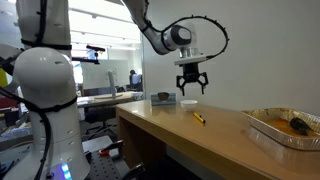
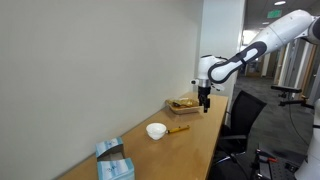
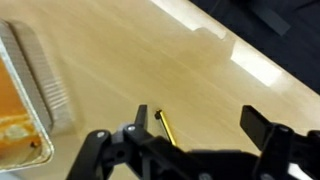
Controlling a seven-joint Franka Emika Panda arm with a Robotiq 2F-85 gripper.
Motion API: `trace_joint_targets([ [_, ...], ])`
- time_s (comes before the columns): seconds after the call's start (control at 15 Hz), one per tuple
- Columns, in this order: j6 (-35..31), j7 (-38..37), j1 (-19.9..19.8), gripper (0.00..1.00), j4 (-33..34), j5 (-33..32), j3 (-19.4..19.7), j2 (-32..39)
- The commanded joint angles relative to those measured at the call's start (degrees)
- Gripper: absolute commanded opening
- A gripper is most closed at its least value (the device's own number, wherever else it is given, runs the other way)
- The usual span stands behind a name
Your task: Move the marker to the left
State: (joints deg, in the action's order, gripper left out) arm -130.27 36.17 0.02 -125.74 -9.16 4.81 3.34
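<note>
The marker (image 1: 199, 117) is a short thin yellow stick with a dark tip, lying flat on the wooden table. It also shows in an exterior view (image 2: 178, 127) and in the wrist view (image 3: 165, 127), just inside my left finger. My gripper (image 1: 191, 89) hangs well above the table, open and empty, a little left of and above the marker. It shows in an exterior view (image 2: 204, 102) and in the wrist view (image 3: 200, 128), fingers spread wide.
A foil tray (image 1: 268, 128) with food sits at the table's right end; it also shows in the wrist view (image 3: 50, 85) and in an exterior view (image 2: 184, 103). A white bowl (image 2: 156, 131) and a blue packet (image 2: 113, 160) lie further along. The table edge (image 1: 150, 135) drops off nearby.
</note>
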Motion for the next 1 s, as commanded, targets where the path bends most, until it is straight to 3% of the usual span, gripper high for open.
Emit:
trace_joint_targets([
  [0.0,0.3,7.1,-1.6,1.0,7.6,-0.3,-2.1,7.6],
  [0.33,0.5,13.2,-3.5,1.0,15.2,-0.3,-4.6,16.7],
  [0.93,0.9,17.0,-5.0,0.99,21.3,-0.5,-8.0,26.1],
])
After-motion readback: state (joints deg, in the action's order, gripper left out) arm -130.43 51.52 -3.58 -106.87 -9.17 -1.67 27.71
